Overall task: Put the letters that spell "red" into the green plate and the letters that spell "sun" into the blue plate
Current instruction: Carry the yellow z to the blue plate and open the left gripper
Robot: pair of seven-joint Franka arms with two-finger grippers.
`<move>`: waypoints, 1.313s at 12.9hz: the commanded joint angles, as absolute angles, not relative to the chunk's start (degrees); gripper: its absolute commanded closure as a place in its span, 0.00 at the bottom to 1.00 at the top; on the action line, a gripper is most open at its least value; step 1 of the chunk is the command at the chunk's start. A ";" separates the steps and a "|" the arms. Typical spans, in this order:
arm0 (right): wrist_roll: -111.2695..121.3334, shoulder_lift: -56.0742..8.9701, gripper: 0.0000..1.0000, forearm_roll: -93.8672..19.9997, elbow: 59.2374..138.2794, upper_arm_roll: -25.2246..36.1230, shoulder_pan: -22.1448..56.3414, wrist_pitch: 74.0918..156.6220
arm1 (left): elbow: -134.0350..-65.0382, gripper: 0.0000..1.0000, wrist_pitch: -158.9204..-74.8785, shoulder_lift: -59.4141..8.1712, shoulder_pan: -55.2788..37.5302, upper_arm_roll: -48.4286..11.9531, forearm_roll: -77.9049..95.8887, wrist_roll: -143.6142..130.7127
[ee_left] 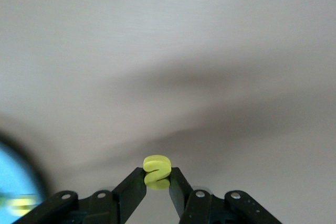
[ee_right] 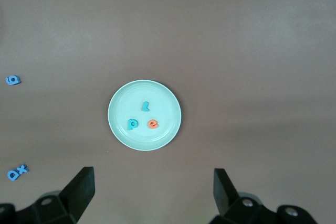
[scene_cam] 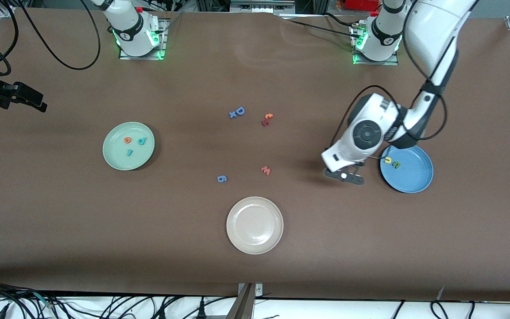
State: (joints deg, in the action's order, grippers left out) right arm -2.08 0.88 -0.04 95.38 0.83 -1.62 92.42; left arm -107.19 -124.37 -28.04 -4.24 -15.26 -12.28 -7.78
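Observation:
My left gripper [ee_left: 157, 176] is shut on the yellow "s" [ee_left: 157, 167], pinched between its fingertips. It hangs [scene_cam: 343, 176] over the bare table just beside the blue plate [scene_cam: 416, 177], on the side toward the right arm's end. In that plate lie the yellow "u" [scene_cam: 388, 160] and the olive "n" [scene_cam: 396, 165]. The green plate [scene_cam: 117, 155] holds the orange "e" [scene_cam: 127, 140], the teal "d" [scene_cam: 142, 141] and the small teal "r" [scene_cam: 129, 152]. My right gripper [ee_right: 154, 174] stands open and empty, waiting high at its own end of the table [scene_cam: 29, 99].
A beige-white plate [scene_cam: 255, 246] sits nearest the front camera, mid-table. Loose letters lie in the middle: a blue "D" with an "x" [scene_cam: 237, 112], a red-and-orange pair [scene_cam: 267, 119], a salmon "w" [scene_cam: 265, 170] and a blue "6" [scene_cam: 222, 178].

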 commanded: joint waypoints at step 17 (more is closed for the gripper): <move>-2.55 1.67 0.00 0.53 96.06 1.32 -0.97 92.81 | -111.36 0.48 -126.91 -28.74 3.16 -0.53 -11.34 28.04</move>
